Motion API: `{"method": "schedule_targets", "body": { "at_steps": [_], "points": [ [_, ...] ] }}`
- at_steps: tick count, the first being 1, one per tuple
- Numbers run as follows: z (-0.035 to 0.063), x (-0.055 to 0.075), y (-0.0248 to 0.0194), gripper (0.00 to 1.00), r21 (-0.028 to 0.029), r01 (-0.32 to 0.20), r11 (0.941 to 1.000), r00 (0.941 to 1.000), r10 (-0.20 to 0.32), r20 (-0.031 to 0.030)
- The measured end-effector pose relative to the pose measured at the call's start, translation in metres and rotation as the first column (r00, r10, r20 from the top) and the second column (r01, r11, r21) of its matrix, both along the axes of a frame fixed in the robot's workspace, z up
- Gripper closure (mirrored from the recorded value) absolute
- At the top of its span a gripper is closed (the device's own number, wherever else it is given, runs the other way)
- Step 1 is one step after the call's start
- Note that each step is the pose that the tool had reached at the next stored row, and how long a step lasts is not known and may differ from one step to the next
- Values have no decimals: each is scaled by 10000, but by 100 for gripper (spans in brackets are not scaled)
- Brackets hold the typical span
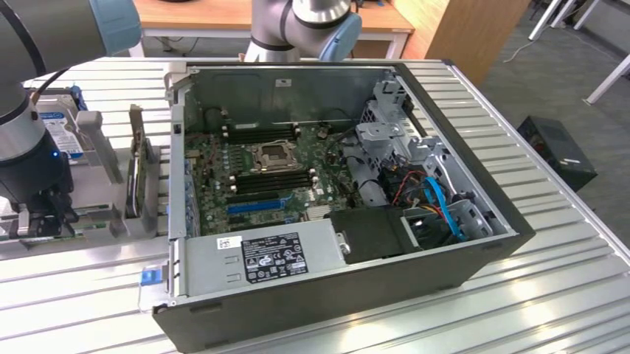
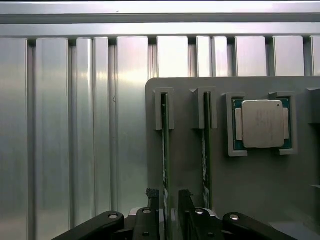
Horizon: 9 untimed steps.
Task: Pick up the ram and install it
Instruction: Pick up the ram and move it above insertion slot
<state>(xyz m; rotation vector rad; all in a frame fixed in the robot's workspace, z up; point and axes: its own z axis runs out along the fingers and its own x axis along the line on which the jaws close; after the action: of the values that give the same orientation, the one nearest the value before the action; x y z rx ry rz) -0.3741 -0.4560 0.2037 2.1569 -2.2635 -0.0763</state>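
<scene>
Gripper jaws apart, one finger on each side of the ram. Ram stands on edge in a slot of the grey holder, at the exterior view's left of the open PC case. Second stick just beside it, CPU past that. Hard drive and expansion card stand near.

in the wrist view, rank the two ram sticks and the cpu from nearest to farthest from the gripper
1. ram: on edge in a slot of the grey holder, straddled by the open gripper.
2. second ram stick: in the neighbouring slot, on the cpu's side.
3. cpu: flat in its recess on the holder, beyond the second stick.
</scene>
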Motion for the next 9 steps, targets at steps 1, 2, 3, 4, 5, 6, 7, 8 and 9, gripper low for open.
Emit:
{"method": "schedule_targets", "body": {
  "at_steps": [1, 2, 3, 4, 5, 6, 7, 8, 9],
  "points": [
    [0, -1, 0, 70, -1, 1, 10000, 10000, -1, -1],
    [-2, -1, 1, 70, -2, 2, 10000, 10000, -2, -2],
    [-8, -1, 1, 70, -1, 2, 10000, 10000, -2, -1],
    [-14, -1, 1, 70, 0, 2, 10000, 10000, -2, 0],
    [-21, -1, 1, 70, 0, 2, 10000, 10000, -2, 1],
    [-28, -1, 1, 70, 1, 2, 10000, 10000, -2, 0],
    [-34, -1, 1, 70, 0, 2, 10000, 10000, -2, -1],
    [-36, -2, 1, 70, -1, 2, 10000, 10000, -2, -2],
    [-36, -1, 1, 70, -1, 2, 10000, 10000, -2, -2]
  ]
}}
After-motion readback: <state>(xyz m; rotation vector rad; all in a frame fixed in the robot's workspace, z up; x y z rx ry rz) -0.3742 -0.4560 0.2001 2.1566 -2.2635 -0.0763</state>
